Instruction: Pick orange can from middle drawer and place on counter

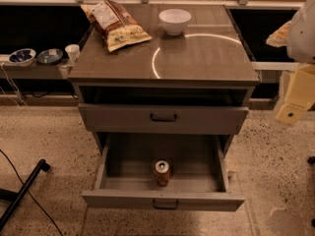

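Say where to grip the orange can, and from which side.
Grip the orange can across its side near the top, coming down from above: it stands upright, close behind the open middle drawer's front panel, which likely blocks a level approach. The gripper hangs at the right edge, beside the cabinet.

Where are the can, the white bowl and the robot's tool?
can [162, 177], camera view, its side, in the open drawer [162, 200].
white bowl [174, 24], camera view, its outer wall, on the counter [206, 58].
tool [295, 102], camera view, its yellowish body, at the right edge.

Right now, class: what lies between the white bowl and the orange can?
In the camera view: between white bowl and orange can, bare counter, then the upper drawer front. The hand hangs far right.
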You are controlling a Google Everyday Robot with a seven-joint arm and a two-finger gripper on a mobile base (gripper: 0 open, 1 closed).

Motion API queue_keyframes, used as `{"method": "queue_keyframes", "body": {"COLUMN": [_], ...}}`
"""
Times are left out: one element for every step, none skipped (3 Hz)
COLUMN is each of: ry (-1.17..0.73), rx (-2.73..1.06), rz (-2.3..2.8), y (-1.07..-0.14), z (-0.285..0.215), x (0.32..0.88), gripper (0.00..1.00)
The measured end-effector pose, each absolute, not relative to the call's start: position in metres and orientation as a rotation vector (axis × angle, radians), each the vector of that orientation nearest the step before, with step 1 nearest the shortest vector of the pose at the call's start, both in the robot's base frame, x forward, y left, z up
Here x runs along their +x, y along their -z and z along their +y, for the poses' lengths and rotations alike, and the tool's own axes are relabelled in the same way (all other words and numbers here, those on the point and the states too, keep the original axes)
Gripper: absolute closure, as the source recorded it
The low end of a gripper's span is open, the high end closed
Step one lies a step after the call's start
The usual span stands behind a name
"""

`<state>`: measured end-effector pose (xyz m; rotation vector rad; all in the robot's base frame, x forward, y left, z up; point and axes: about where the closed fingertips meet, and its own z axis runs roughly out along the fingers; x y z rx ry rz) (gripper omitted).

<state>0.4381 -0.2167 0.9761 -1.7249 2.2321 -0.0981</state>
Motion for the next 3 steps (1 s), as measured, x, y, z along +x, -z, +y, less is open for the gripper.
{"method": "queue_keyframes", "body": {"ry": [0.108,0.152,0.151], "rx": [-1.72,-1.765,-1.762], "rz": [2.221,2.143,2.149], "y": [-0.977,-0.947,-0.944], "z": [-0.215,-0.198,-0.199], "x": [0.439,0.432,0.432], "gripper": [0.0,0.0,0.0]}}
